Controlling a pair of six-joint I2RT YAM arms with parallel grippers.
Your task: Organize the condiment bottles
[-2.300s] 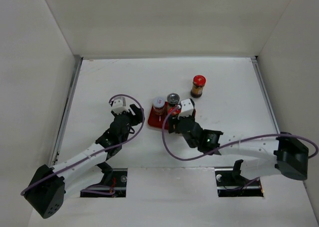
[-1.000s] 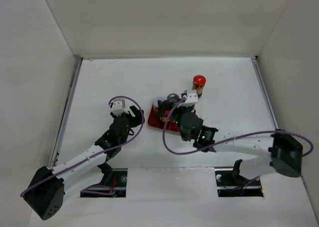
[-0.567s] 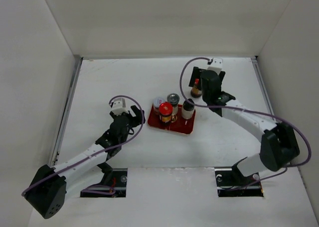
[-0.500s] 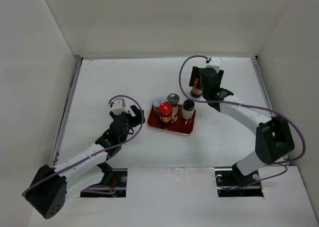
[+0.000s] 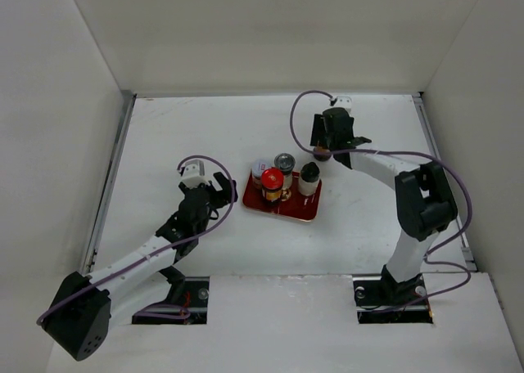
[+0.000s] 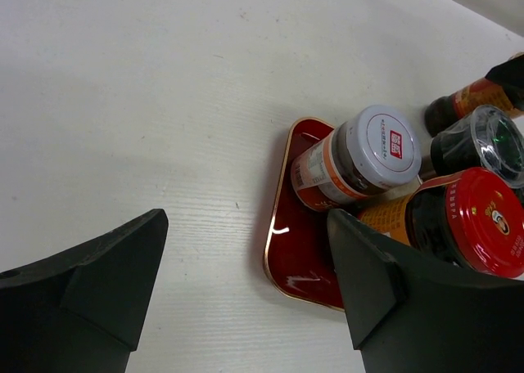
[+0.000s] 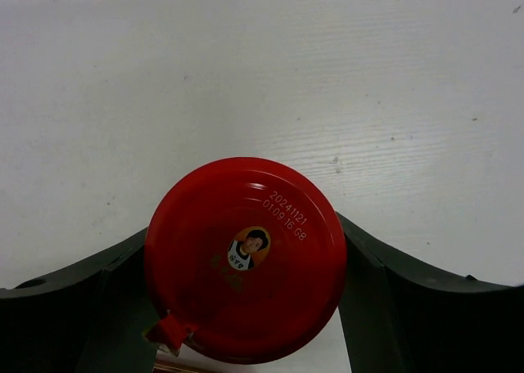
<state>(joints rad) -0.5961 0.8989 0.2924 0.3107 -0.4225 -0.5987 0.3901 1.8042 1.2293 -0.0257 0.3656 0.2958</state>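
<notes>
A flat red tray (image 5: 293, 210) holds several bottles: a pale one with a grey cap (image 5: 260, 168), one with a glassy grey cap (image 5: 284, 161), an amber one with a red cap (image 5: 272, 179) and a pale one with a black cap (image 5: 309, 174). Another amber, red-capped bottle (image 5: 322, 154) stands on the table behind the tray. My right gripper (image 5: 326, 144) has closed on it. In the right wrist view its fingers flank the red cap (image 7: 246, 258). My left gripper (image 5: 219, 190) is open and empty just left of the tray (image 6: 299, 250).
White walls enclose the table on the left, back and right. A metal strip (image 5: 115, 173) runs along the left edge. The right arm stretches far back along the right half of the table.
My right arm has left the tray, where a black-capped bottle now stands, and swung back to the far red-capped bottle, closing its jaws on it. The left arm has barely moved.
</notes>
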